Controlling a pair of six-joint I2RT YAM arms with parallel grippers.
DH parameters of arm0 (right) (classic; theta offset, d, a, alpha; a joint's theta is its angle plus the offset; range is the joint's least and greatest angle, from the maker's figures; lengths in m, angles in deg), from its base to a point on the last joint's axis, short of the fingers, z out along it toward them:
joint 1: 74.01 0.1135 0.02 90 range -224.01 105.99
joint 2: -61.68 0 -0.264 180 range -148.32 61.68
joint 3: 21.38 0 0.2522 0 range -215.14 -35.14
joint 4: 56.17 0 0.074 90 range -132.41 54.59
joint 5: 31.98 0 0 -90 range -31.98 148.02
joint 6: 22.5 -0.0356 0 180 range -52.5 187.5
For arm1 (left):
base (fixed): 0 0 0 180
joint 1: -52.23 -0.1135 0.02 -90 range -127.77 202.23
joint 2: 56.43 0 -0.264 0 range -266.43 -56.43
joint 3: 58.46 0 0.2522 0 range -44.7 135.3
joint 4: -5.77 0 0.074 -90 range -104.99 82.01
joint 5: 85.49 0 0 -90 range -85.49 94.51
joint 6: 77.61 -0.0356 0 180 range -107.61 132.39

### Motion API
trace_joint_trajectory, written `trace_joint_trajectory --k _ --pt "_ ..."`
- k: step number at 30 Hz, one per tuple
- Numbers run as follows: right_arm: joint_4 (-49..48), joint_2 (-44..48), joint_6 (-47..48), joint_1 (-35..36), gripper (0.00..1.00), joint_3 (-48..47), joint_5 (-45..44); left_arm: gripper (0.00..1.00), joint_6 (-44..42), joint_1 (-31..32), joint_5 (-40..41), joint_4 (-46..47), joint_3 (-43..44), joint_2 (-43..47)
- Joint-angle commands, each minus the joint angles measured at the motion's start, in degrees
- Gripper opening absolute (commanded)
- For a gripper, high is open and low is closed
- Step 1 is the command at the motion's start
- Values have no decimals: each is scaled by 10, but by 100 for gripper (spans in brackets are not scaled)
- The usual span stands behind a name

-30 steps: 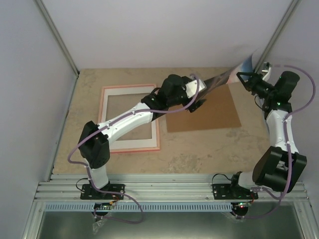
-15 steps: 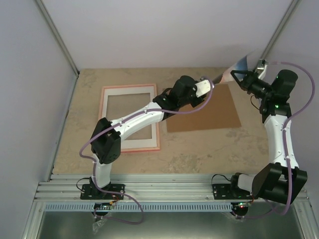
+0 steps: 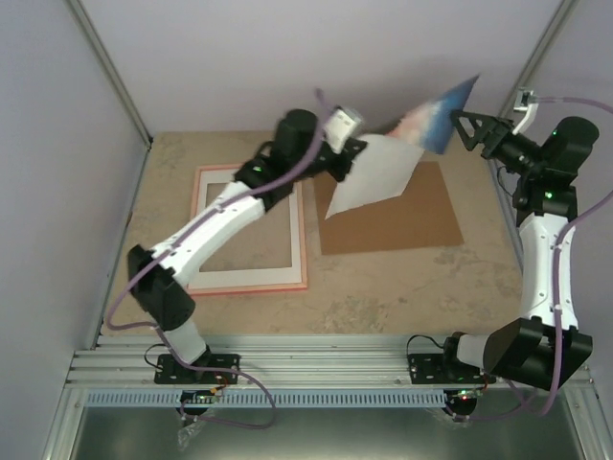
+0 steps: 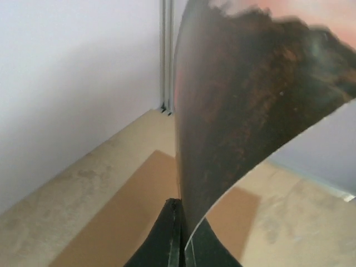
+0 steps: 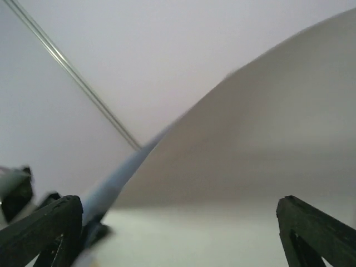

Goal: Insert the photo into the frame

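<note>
Clenched on the glossy rectangular landscape photo (image 3: 378,174), the left gripper (image 3: 356,153) holds it aloft, far-right of the thin pink rectangular frame (image 3: 301,251); the right gripper (image 3: 464,131) is released.

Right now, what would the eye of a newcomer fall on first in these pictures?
The photo hangs curled in the air above the brown cardboard sheet, its white back toward the top camera. The left gripper is shut on one edge, and the right gripper stands open at the opposite corner. The pink frame lies flat to the left.
</note>
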Motion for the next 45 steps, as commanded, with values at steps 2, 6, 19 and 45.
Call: trace_joint_trajectory --k 2,6,19,45 --pt "8 -5 74 -19 98 -26 -38 0 249 -105 -237 13 -102 104" --pt "17 -12 95 -20 98 -26 -53 0 270 -167 -269 12 -235 175" --pt "38 -5 132 6 98 35 -61 0 135 -348 -193 -128 -388 137" --pt "43 19 147 9 98 77 -58 0 -54 -501 -48 -244 -259 -23"
